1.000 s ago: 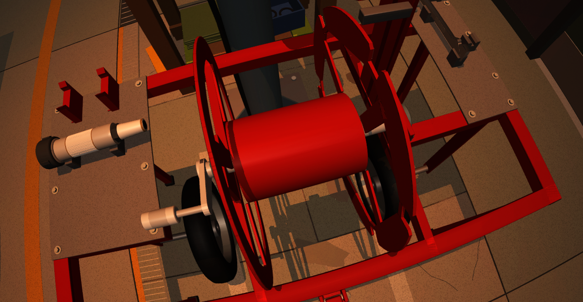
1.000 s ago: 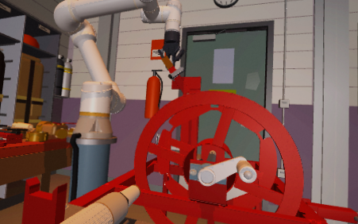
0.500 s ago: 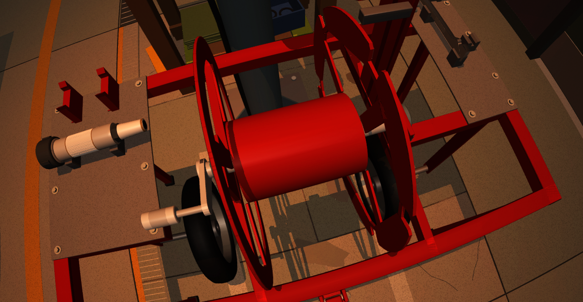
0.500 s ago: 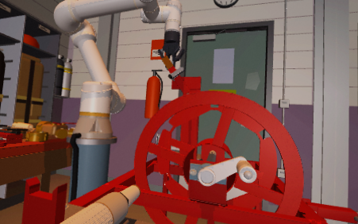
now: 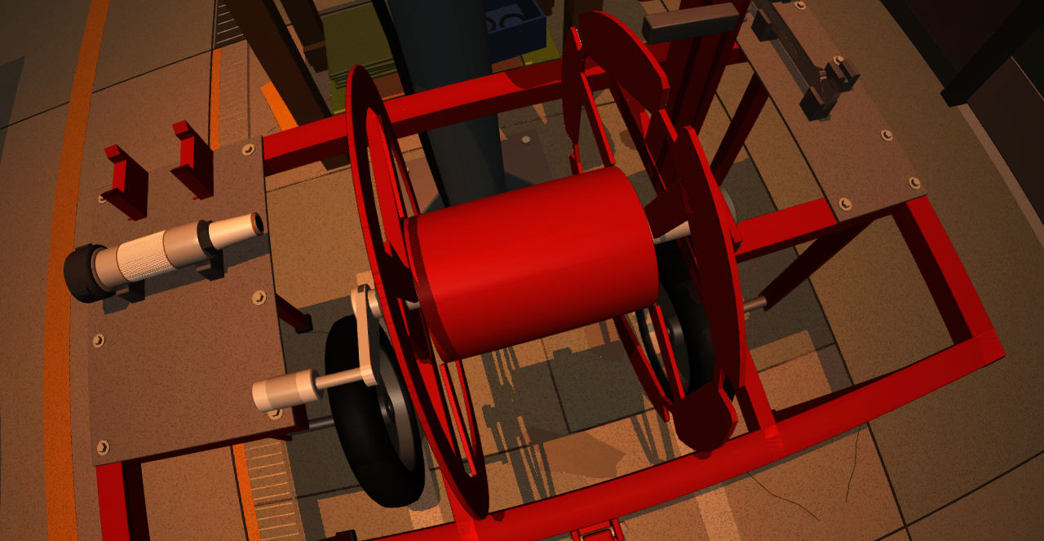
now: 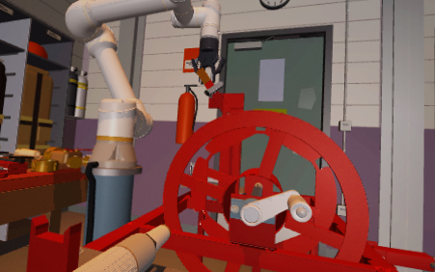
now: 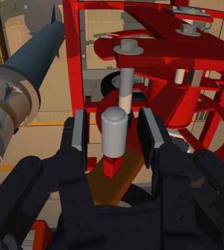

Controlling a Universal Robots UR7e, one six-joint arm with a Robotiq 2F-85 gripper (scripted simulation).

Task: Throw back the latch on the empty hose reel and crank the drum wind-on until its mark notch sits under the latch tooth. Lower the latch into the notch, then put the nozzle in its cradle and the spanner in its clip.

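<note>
My gripper [image 7: 114,135] is open, high above the reel at the top of its frame, and it holds nothing. The latch's grey knob [image 7: 114,131] stands between its fingers, clear of them. The latch [image 6: 208,79] is tilted up off the reel's rim. The red drum [image 5: 536,257] sits between its two spoked flanges. The crank handle [image 5: 285,390] sticks out on the drum's left end. The nozzle [image 5: 157,251] lies on the left plate, beside its red cradle [image 5: 157,165]. The spanner [image 5: 803,48] lies on the right plate, far side.
Behind the reel stand my arm's dark pedestal [image 5: 453,63], a workbench and a blue bin [image 5: 515,19]. The red cart frame [image 5: 912,363] surrounds the drum. Black wheels [image 5: 372,414] sit under it.
</note>
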